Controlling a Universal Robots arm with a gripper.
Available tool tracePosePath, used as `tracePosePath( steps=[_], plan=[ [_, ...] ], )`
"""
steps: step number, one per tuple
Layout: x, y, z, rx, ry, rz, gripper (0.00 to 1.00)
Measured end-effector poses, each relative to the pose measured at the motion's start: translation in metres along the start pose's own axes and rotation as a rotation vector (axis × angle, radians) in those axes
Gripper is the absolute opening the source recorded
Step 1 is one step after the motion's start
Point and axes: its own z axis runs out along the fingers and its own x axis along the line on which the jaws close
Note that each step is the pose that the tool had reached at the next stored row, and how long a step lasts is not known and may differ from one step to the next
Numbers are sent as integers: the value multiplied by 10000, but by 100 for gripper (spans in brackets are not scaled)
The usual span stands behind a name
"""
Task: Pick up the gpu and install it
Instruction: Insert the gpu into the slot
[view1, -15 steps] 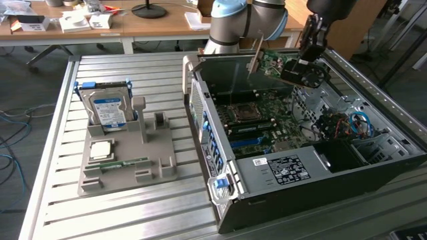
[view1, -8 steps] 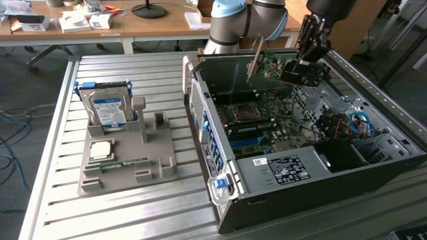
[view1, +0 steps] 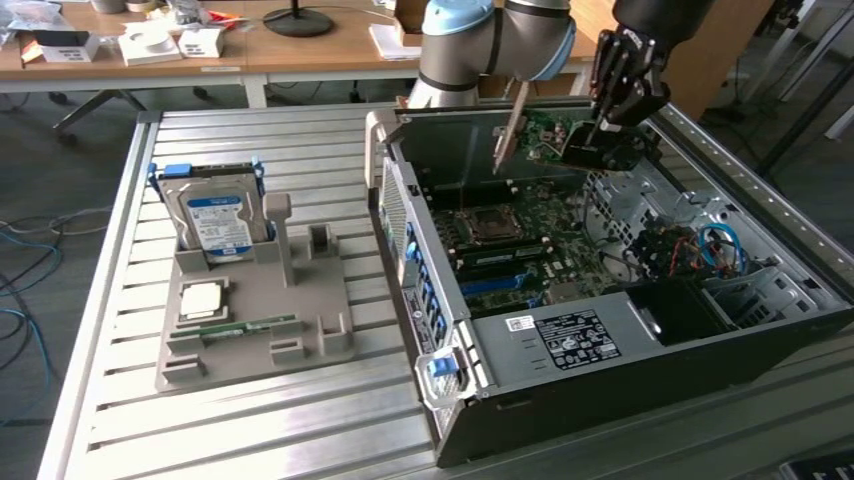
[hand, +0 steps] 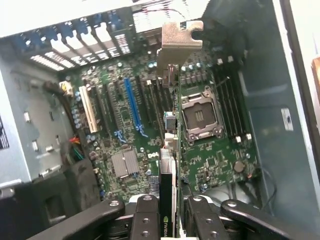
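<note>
- Black fingers (hand: 145, 220) of the gripper (hand: 168, 205), nearest the wrist camera: clamped from both sides on one end of the gpu (hand: 168, 180).
- Gpu, wrist view: seen edge-on, with its long axis running straight away from the fingers. The grey metal bracket (hand: 181, 37) is at the far end, close to the slotted rear wall (hand: 90, 37) of the computer case.
- Gpu (view1: 545, 128), exterior view: the card stands on edge inside the open case (view1: 627, 390), with its flat faces upright. The gripper (view1: 603, 150) is at the end toward the exterior view's right, and the bracket end points toward the exterior view's left.
- Motherboard (view1: 534, 240): lies below the card, which appears to hang clear of it.
- Beneath the card's line, wrist view: the blue expansion slot (hand: 134, 105) to one side and the CPU socket (hand: 201, 116) to the other.
- Outside the case, on the slatted table (view1: 267, 420): a grey tray (view1: 320, 335) holding an upright hard drive (view1: 220, 220) and a green memory stick (view1: 247, 327), well apart from the gripper.
</note>
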Motion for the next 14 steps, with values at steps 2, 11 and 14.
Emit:
tracePosePath(
  steps=[2, 11, 14],
  plan=[
    [0, 0, 4, -8, 11, -359, 26],
    [0, -1, 21, -45, 64, -2004, 26],
    [1, -1, 25, -57, 83, -2530, 26]
  ],
)
